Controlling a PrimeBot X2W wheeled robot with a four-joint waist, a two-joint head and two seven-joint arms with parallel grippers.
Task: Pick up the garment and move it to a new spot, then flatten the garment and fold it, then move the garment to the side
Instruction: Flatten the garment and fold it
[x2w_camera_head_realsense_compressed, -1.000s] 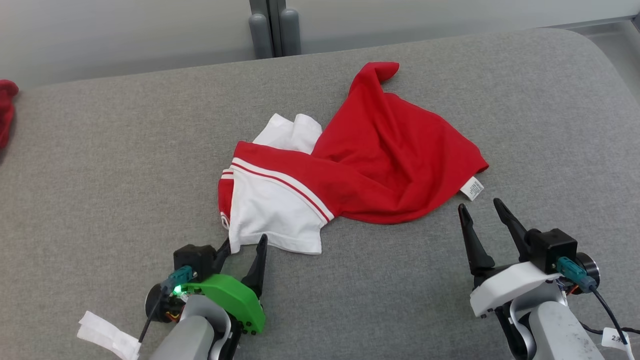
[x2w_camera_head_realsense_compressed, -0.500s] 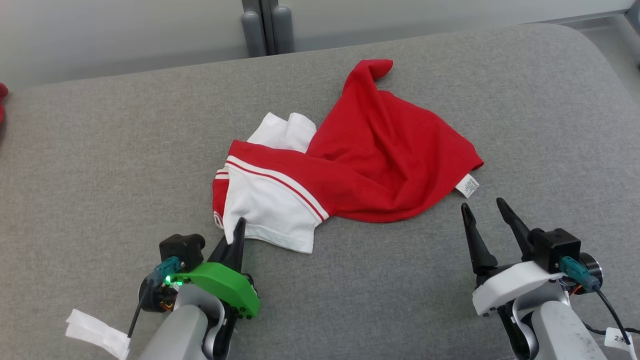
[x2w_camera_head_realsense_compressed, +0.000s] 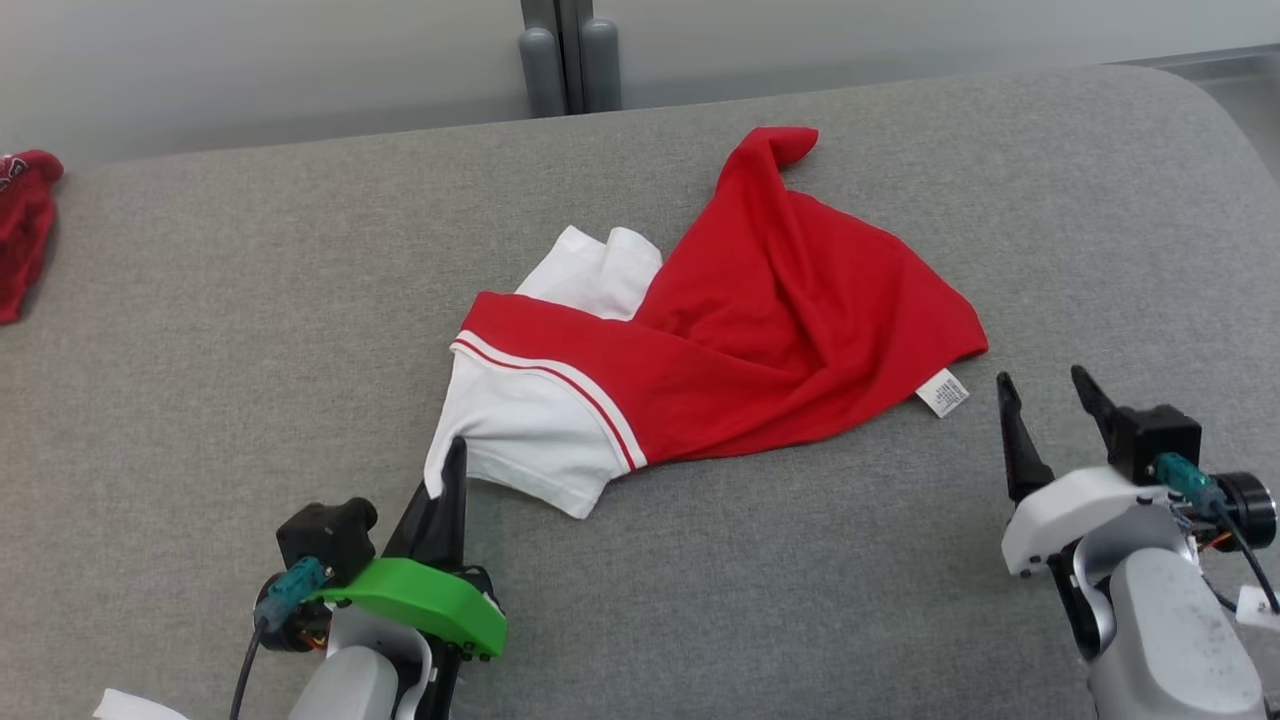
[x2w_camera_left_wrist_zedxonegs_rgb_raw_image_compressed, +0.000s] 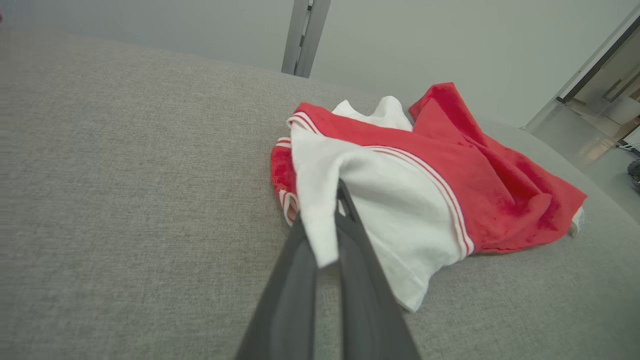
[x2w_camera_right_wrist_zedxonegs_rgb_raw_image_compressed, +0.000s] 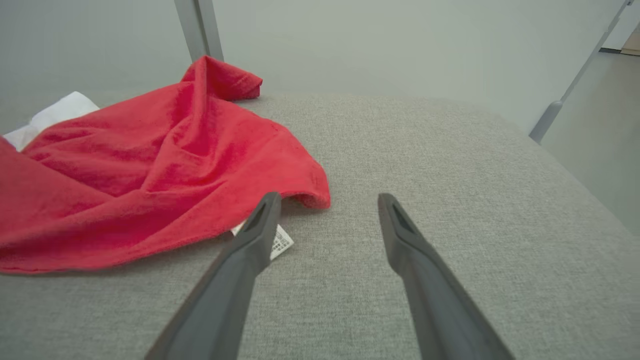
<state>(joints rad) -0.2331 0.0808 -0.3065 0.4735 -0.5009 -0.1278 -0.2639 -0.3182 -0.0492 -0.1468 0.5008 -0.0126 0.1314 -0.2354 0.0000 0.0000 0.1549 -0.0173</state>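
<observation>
The red-and-white garment (x2w_camera_head_realsense_compressed: 720, 330), crumpled centrally on the grey cushion (x2w_camera_head_realsense_compressed: 200, 350), is pinched at its near-left white corner by the closed left gripper (x2w_camera_head_realsense_compressed: 452, 460) while the right gripper (x2w_camera_head_realsense_compressed: 1042, 380) is held open near the labelled right corner, so a slow lift is advised as the bite seems shallow.

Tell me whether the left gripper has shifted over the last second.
Yes. Against the grey posts at the back, the left gripper has slid leftward, and it has shut on the garment's white sleeve.
</observation>
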